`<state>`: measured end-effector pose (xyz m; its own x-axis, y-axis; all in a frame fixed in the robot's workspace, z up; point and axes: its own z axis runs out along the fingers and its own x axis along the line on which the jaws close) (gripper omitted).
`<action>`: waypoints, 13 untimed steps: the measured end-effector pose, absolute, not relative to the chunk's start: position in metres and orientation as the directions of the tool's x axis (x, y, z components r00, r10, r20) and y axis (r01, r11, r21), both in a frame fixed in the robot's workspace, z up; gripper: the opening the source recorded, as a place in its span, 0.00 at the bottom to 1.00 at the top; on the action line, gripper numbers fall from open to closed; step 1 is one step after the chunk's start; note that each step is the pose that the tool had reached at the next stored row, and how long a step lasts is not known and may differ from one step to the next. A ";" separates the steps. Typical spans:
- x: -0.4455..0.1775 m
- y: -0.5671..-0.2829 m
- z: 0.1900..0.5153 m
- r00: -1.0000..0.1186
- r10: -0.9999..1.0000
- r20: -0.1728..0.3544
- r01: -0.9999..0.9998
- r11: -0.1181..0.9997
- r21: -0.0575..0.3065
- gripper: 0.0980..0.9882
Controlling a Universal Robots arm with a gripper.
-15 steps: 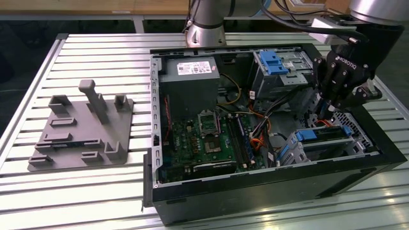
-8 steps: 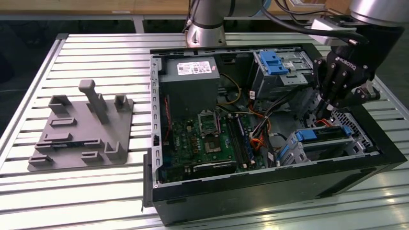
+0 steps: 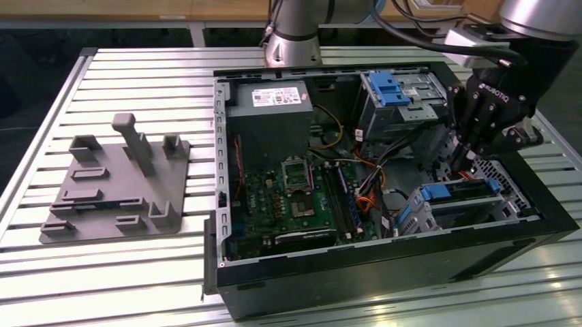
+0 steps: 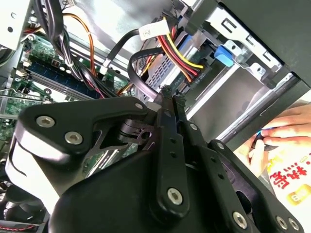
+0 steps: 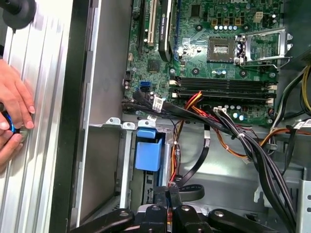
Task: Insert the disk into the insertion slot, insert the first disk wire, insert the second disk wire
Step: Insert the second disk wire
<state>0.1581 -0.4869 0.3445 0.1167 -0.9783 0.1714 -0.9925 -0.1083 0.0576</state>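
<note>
One arm, one case, two drive bays with blue parts

The exterior view shows one robot arm [image 3: 536, 41] with one gripper [image 3: 471, 151], one open black computer case [image 3: 382, 272], one motherboard [image 3: 291, 197], one grey power supply [image 3: 268, 119], two metal drive cages: the tall cage [image 3: 400, 102] and the low bay [image 3: 464, 208], and one grey fixture plate [image 3: 118, 197]. The first wrist view shows two hands [image 5: 12, 116] and one blue latch [image 5: 148, 151].

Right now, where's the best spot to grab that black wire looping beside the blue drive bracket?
At its stiff plug end, coming down through the open side of the case. Elsewhere the black wire is a floppy loop that would likely bend away. The fingers are pinched together at that end.
</note>
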 end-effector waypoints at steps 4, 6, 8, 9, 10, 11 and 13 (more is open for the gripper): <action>0.158 -0.491 0.344 0.108 -0.980 0.168 -0.993 -0.099 0.057 0.05; 0.159 -0.492 0.344 0.105 -0.981 0.162 -0.994 -0.097 0.057 0.05; 0.161 -0.492 0.344 0.104 -0.982 0.159 -0.994 -0.096 0.056 0.05; 0.162 -0.492 0.344 0.104 -0.982 0.159 -0.994 -0.096 0.057 0.05; 0.163 -0.493 0.344 0.103 -0.982 0.158 -0.994 -0.096 0.057 0.05; 0.164 -0.493 0.344 0.103 -0.982 0.157 -0.994 -0.095 0.058 0.05; 0.167 -0.494 0.344 0.103 -0.982 0.156 -0.994 -0.095 0.059 0.05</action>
<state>0.1668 -0.4935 0.3439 0.1031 -0.9824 0.1560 -0.9937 -0.0949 0.0594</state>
